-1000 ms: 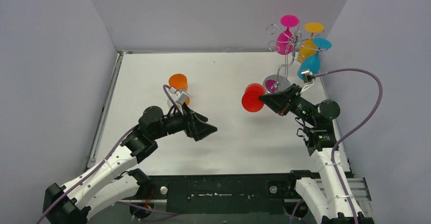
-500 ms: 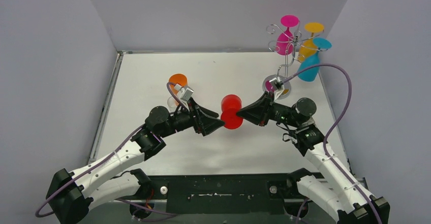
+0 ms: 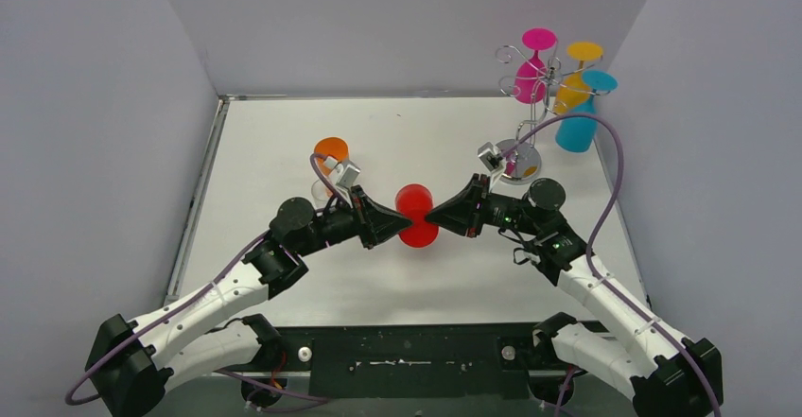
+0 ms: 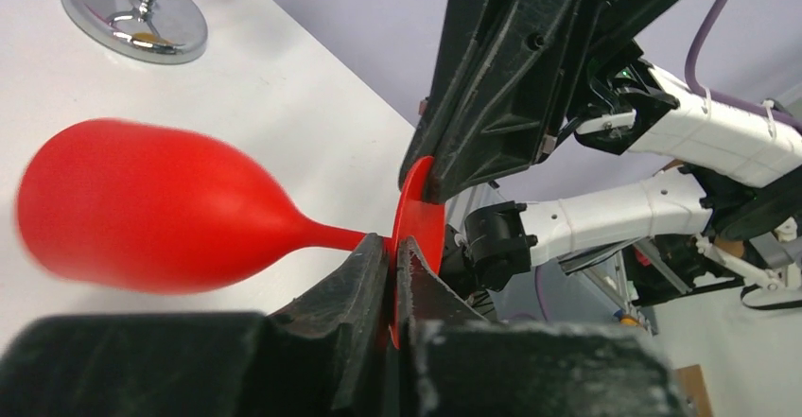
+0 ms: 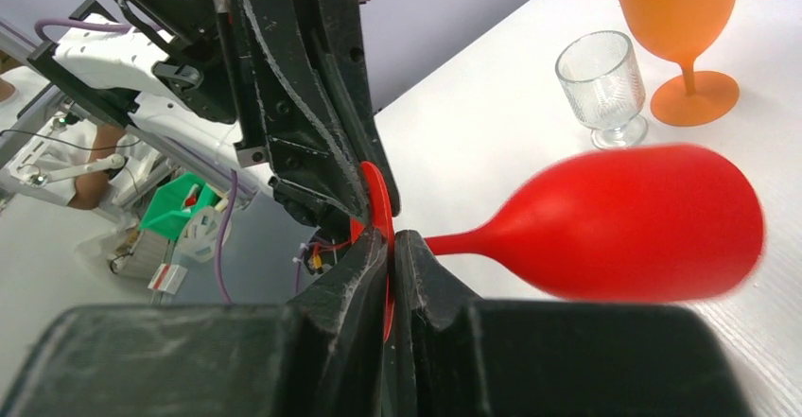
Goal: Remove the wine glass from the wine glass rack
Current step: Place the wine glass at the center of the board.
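A red wine glass [image 3: 416, 217] hangs tilted above the middle of the table, off the wine glass rack [image 3: 535, 91] at the back right. My left gripper [image 3: 397, 218] is shut on the rim of its round foot from the left. My right gripper [image 3: 433, 217] is shut on the same foot from the right. In the left wrist view the red bowl [image 4: 142, 209] points left, and the left gripper [image 4: 390, 247] pinches the foot disc. In the right wrist view the bowl [image 5: 643, 223] points right, and the right gripper [image 5: 390, 239] clamps the disc.
A pink glass [image 3: 531, 72], a yellow glass [image 3: 575, 84] and a blue glass [image 3: 577, 126] hang on the rack, whose shiny base [image 3: 518, 160] stands behind my right arm. An orange goblet [image 3: 331, 152] and a clear tumbler glass [image 5: 605, 81] stand behind my left arm.
My right arm carried the red glass left from near the rack to the table's middle. My left gripper came up to it and closed on its foot.
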Motion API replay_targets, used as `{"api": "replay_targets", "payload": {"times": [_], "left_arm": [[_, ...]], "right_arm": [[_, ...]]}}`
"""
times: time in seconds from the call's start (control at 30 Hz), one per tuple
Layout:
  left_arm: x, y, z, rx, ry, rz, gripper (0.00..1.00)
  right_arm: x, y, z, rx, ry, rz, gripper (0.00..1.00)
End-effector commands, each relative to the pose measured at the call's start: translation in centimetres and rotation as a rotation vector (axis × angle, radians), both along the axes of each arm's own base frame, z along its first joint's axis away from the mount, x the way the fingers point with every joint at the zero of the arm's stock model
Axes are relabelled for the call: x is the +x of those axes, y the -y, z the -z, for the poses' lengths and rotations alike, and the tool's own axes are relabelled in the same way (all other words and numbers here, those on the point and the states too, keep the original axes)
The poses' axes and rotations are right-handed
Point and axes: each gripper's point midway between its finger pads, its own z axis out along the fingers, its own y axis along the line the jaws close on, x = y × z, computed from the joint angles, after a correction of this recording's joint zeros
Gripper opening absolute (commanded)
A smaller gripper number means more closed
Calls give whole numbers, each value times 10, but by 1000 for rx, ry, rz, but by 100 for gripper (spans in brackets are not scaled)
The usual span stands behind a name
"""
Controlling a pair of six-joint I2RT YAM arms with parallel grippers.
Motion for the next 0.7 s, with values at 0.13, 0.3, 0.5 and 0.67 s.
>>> {"api": "replay_targets", "payload": {"times": [0.13, 0.3, 0.5, 0.67], "left_arm": [[-5, 0, -30, -34, 90, 17, 0], [-5, -6, -36, -36, 119, -7, 0], [-7, -12, -47, -39, 170, -21, 0], [-10, -17, -52, -38, 226, -27, 0]], "right_arm": [[4, 1, -27, 27, 181, 34, 9], [-1, 4, -22, 8, 208, 17, 58], [-10, 4, -8, -18, 221, -23, 71], [-23, -5, 2, 1, 156, -113, 56]]}}
